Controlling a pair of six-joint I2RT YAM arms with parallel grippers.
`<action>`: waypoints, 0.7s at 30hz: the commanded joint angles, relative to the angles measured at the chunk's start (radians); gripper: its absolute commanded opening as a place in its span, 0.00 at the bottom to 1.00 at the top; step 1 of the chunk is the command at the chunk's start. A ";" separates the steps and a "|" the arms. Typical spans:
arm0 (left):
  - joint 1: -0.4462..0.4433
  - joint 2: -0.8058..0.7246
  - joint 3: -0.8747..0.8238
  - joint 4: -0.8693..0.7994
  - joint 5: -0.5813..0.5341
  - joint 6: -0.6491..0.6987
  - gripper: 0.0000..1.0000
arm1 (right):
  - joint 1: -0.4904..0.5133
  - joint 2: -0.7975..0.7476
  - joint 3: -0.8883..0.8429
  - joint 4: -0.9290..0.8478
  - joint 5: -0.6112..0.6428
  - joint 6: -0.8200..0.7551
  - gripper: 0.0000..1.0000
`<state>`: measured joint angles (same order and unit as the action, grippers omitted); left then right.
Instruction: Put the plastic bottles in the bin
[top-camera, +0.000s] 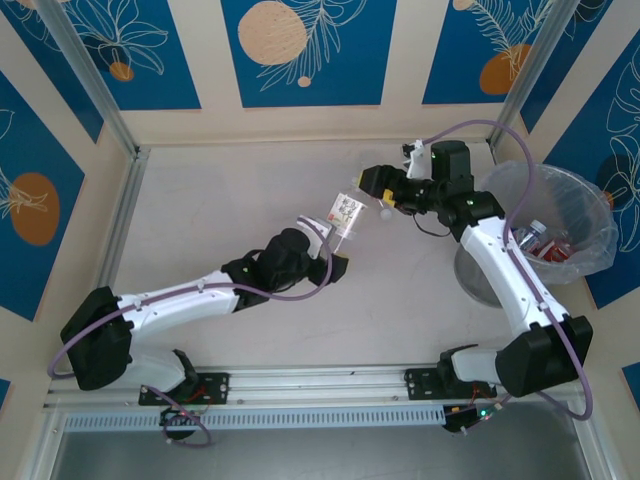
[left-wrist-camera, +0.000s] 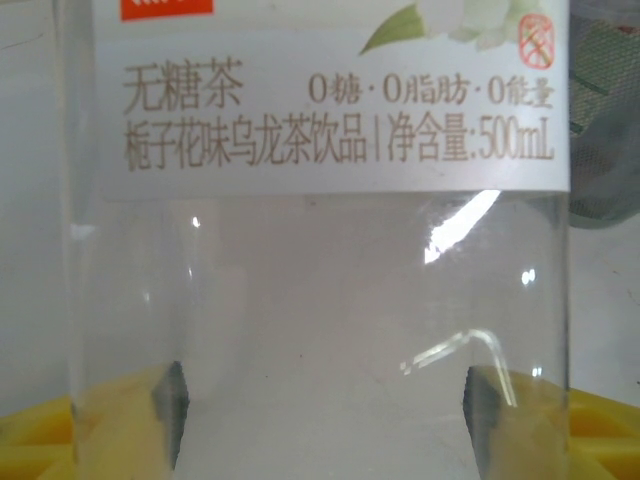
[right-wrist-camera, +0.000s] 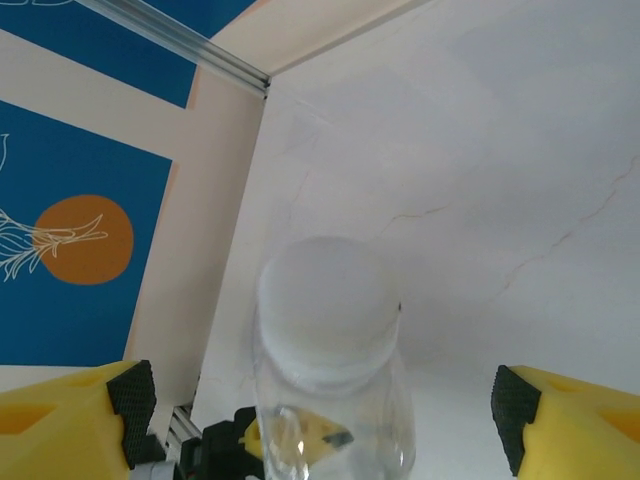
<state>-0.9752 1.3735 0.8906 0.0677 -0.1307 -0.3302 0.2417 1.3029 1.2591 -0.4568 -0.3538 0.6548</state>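
Note:
A clear plastic bottle (top-camera: 345, 213) with a white label is held up over the middle of the table, and my left gripper (top-camera: 320, 232) is shut on its lower body. In the left wrist view the bottle (left-wrist-camera: 320, 300) sits between both pads (left-wrist-camera: 172, 395), my left gripper (left-wrist-camera: 325, 410) clamped on it. My right gripper (top-camera: 383, 200) stands open at the bottle's capped end. From the right wrist, the white cap (right-wrist-camera: 325, 300) points at the camera between the wide-apart fingers of my right gripper (right-wrist-camera: 322, 410), which do not touch it. The bin (top-camera: 590, 215) stands at the right with bottles (top-camera: 550, 243) inside.
The bin's crinkled bag rim spreads wide beside the right arm's forearm (top-camera: 500, 260). An aluminium frame post (top-camera: 90, 75) and the back wall bound the table. A metal rail (top-camera: 320, 385) runs along the near edge between the arm bases.

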 joint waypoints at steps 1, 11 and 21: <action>-0.017 -0.014 0.024 0.039 0.026 0.009 0.58 | 0.002 0.027 0.005 0.054 -0.053 0.006 0.89; -0.031 -0.005 0.034 0.044 0.022 0.013 0.58 | 0.052 0.083 -0.009 0.144 -0.048 0.001 0.66; -0.033 0.004 0.041 0.046 0.032 0.007 0.58 | 0.059 0.068 -0.054 0.218 0.020 0.008 0.35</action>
<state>-0.9936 1.3750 0.8940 0.0738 -0.1200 -0.3332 0.2909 1.3903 1.2236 -0.2802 -0.3599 0.6704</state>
